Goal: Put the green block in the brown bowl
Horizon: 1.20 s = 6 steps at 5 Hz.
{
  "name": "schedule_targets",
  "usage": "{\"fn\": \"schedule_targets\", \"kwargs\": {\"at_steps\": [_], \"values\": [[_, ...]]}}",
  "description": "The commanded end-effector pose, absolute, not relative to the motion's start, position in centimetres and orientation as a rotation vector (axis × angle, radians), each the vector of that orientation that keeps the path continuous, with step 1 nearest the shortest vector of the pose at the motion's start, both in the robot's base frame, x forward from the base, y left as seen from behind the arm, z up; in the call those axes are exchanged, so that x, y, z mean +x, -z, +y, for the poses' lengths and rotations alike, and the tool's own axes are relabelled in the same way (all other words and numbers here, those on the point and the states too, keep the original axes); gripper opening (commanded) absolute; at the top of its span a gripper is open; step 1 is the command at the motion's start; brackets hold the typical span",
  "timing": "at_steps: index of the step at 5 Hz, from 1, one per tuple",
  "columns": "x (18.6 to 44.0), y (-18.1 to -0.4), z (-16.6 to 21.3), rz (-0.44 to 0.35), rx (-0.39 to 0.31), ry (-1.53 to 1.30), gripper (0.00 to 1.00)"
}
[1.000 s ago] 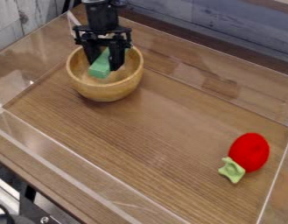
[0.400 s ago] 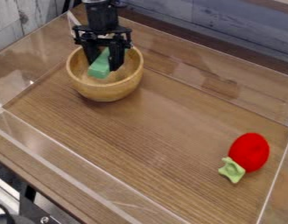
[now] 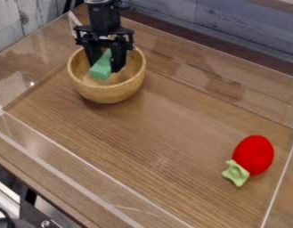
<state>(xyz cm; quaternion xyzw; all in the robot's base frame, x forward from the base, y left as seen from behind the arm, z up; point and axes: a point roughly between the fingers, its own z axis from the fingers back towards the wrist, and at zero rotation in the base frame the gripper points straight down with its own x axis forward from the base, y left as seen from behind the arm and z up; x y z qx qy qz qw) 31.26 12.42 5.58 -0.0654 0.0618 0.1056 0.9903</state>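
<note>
The brown bowl [image 3: 108, 78] stands at the back left of the wooden table. My gripper [image 3: 103, 61] hangs straight down over it, with its black fingers [image 3: 86, 52] reaching inside the rim. The green block [image 3: 102, 66] sits tilted between the fingers, which press against its sides. Its lower end is down inside the bowl, near the bottom. I cannot tell whether it touches the bowl's floor.
A red round toy [image 3: 253, 153] with a small pale-green leafy stem [image 3: 237, 174] lies at the front right. Clear plastic walls [image 3: 18, 80] fence the table on all sides, and a grey plank wall runs behind it.
</note>
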Motion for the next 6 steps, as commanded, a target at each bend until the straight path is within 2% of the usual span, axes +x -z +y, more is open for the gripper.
{"fn": "schedule_targets", "kwargs": {"at_steps": [1,3,6], "values": [[32.4,-7.5,12.6,0.062,-0.099,-0.2,1.0],[32.3,-10.0,11.9,0.036,-0.107,-0.201,1.0],[32.3,-12.5,10.9,0.004,-0.108,-0.196,1.0]]}}
